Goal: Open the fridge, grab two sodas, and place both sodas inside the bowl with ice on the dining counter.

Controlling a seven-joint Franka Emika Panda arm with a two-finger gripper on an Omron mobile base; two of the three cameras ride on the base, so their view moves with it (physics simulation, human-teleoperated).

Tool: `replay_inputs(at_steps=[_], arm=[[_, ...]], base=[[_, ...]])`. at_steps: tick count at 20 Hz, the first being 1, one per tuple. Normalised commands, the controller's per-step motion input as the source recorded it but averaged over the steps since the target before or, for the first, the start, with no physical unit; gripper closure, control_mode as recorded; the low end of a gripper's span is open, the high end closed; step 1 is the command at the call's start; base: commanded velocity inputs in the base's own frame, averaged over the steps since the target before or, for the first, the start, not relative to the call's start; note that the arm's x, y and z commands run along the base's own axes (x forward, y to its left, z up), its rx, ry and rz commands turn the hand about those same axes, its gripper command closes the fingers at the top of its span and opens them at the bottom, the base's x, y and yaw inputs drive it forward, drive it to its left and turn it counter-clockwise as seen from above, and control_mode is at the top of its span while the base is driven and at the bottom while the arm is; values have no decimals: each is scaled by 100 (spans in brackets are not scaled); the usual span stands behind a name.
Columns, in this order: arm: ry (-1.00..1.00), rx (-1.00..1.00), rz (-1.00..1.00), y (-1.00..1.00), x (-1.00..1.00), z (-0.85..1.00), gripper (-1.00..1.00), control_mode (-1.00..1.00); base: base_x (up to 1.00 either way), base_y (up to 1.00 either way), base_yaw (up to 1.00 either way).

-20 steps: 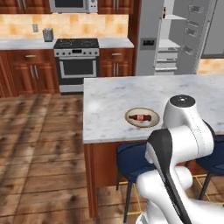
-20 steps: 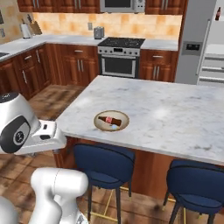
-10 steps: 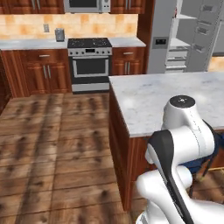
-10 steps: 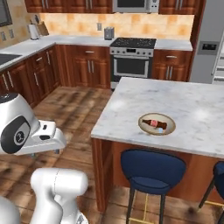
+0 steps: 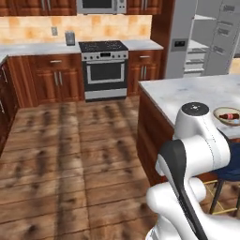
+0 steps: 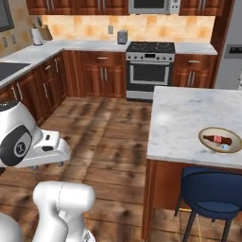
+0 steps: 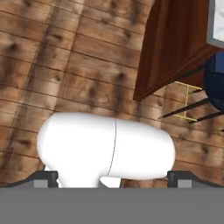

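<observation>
Wooden plank flooring [image 5: 70, 154] spreads across a kitchen lined with reddish-brown cabinets [image 6: 99, 71], a steel range [image 5: 104, 70] set against the back wall and a microwave [image 5: 101, 5] above it. At the far right of the left base view stands the grey fridge [image 5: 206, 40], its door swung open so the grey shelves show. The dining counter [image 6: 189, 118], a white-grey marble slab on a reddish wood base, has a blue stool [image 6: 212, 196] tucked under its near edge. Near that edge sits the tan bowl with ice [image 6: 222, 140], and one soda [image 6: 216, 139] lies on its side across it, long axis running left to right in the right base view, narrow neck to the left. In the hand view the gripper [image 7: 113, 177] looks down at the floor beside the counter's base, its fingertips [image 7: 46, 176] spread wide apart with nothing between them.
</observation>
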Motion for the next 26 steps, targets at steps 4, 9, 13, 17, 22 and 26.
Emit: replay_inputs(at_steps=[4,9,13,17,22,26], arm=[[0,0,0,0,0,0,-100,100],[0,0,0,0,0,0,-100,100],[0,0,0,0,0,0,-100,100],[0,0,0,0,0,0,-100,100],[0,0,0,0,0,0,-100,100],[0,0,0,0,0,0,-100,100]], base=[[65,74,-45],[64,75,-45],[65,91,-38],[71,96,-34],[80,86,-33],[84,82,-38]])
